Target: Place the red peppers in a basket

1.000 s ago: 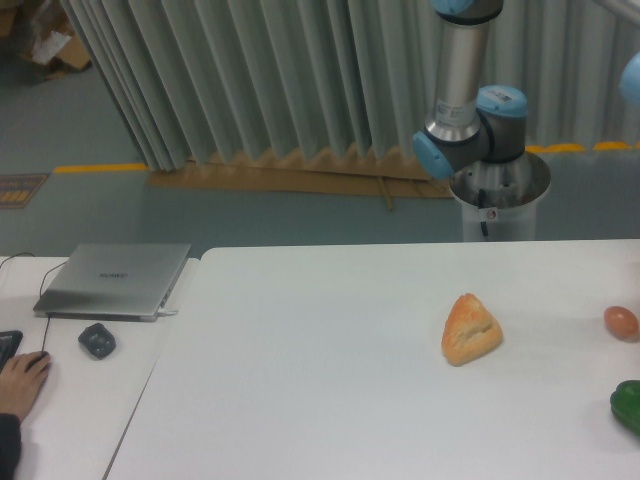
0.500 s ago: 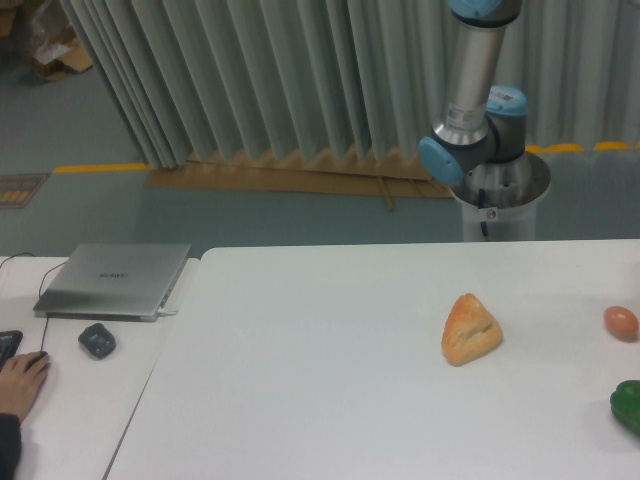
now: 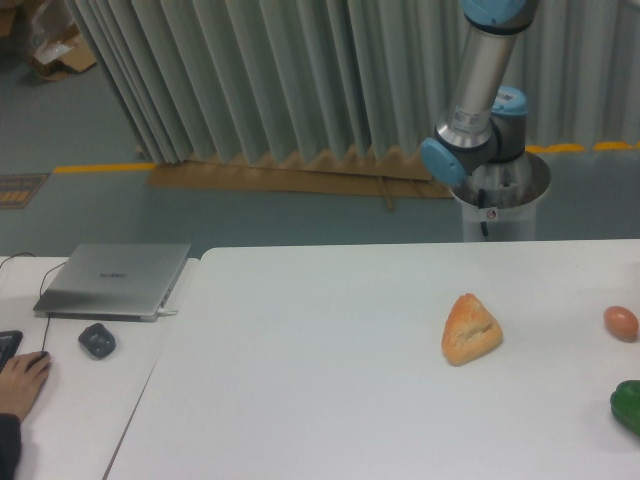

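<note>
The red peppers are out of view, and no basket shows either. Only the lower part of the robot arm (image 3: 475, 110) appears, rising from its base (image 3: 497, 200) behind the table at the upper right and leaving the frame at the top. The gripper itself is outside the picture.
On the white table (image 3: 330, 380) lie a triangular bread roll (image 3: 470, 328), a small orange-pink egg-like ball (image 3: 621, 322) at the right edge and a green pepper (image 3: 628, 404) cut off at the lower right. To the left are a closed laptop (image 3: 115, 280), a mouse (image 3: 97, 340) and a person's hand (image 3: 20, 385).
The arm's upright link has swung to the right and tilted, its top leaning further right. The objects on the table have not moved.
</note>
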Action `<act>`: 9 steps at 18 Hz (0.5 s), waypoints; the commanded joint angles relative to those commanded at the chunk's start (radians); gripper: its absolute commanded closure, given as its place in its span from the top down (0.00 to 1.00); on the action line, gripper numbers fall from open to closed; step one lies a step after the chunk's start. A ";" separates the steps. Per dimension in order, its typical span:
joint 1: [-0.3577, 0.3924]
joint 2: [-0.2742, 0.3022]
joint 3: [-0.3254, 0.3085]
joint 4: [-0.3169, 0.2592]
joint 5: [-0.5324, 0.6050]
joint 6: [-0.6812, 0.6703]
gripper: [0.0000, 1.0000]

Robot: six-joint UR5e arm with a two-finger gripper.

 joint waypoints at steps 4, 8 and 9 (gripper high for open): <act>0.000 -0.002 0.003 -0.002 -0.009 -0.021 1.00; -0.003 0.008 0.012 -0.003 -0.044 -0.038 1.00; -0.006 0.011 0.014 -0.006 -0.075 -0.061 1.00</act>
